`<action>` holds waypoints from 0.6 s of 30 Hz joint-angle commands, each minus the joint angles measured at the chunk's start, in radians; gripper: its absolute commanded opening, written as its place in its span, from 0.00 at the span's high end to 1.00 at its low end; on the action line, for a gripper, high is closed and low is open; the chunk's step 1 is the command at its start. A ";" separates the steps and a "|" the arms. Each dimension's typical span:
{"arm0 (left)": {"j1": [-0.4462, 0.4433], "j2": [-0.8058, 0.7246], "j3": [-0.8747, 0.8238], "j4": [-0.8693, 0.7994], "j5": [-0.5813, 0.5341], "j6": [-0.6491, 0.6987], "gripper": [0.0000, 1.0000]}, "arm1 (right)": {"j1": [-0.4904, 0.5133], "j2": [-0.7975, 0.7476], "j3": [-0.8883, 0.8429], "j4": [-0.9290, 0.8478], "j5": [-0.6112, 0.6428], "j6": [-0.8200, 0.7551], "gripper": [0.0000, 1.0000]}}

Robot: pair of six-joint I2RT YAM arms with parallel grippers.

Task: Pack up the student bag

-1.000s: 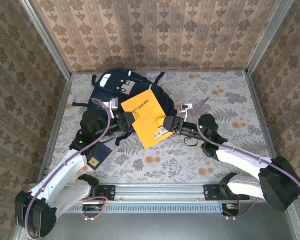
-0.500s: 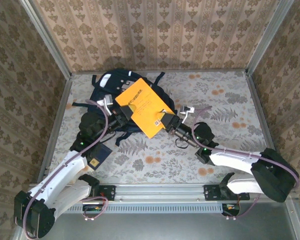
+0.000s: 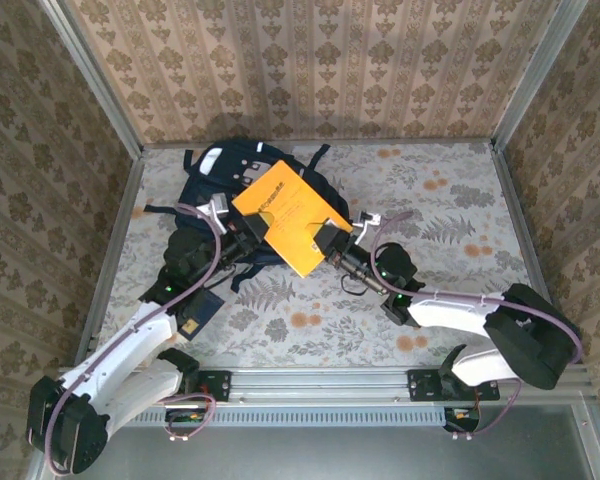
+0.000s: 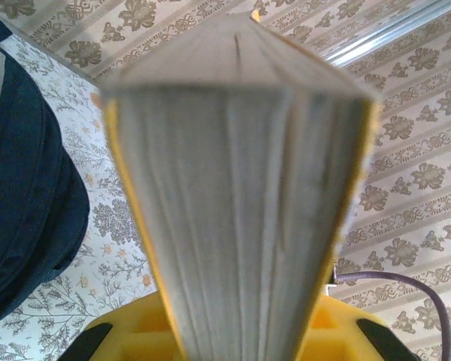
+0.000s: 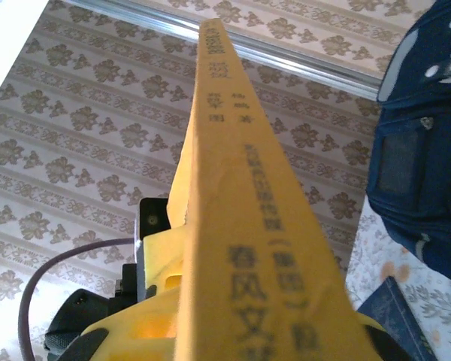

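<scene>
Yellow book hangs tilted over the student bag, which lies at the far left corner of the desk. The book hides the bag's middle. Right hand is clamped on the book's near right edge. Left hand straddles the near left edge; cannot tell whether it presses. Since a second ago the book has shifted further over the bag. Left wrist view: blurred page block. Right wrist view: printed spine.

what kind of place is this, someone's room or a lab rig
Probably a staged robot test cell, not a home: wallpapered panels set in metal framing, a floral-covered table, and a left arm and right arm bolted to a rail.
</scene>
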 commanded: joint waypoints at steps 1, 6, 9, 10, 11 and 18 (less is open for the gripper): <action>0.013 0.022 0.042 -0.040 0.011 0.057 0.56 | -0.025 -0.137 -0.047 -0.135 0.116 -0.074 1.00; 0.049 0.116 0.237 -0.374 0.020 0.308 0.36 | -0.069 -0.439 -0.037 -0.705 0.259 -0.259 1.00; 0.080 0.242 0.379 -0.535 0.013 0.428 0.33 | -0.118 -0.569 -0.085 -0.821 0.299 -0.305 1.00; 0.100 0.299 0.424 -0.560 0.043 0.440 0.33 | -0.145 -0.607 -0.109 -0.836 0.292 -0.295 1.00; 0.126 0.356 0.457 -0.571 0.071 0.449 0.33 | -0.167 -0.637 -0.122 -0.856 0.285 -0.289 1.00; 0.189 0.798 0.735 -0.624 0.248 0.517 0.38 | -0.274 -0.749 -0.187 -0.894 0.187 -0.263 1.00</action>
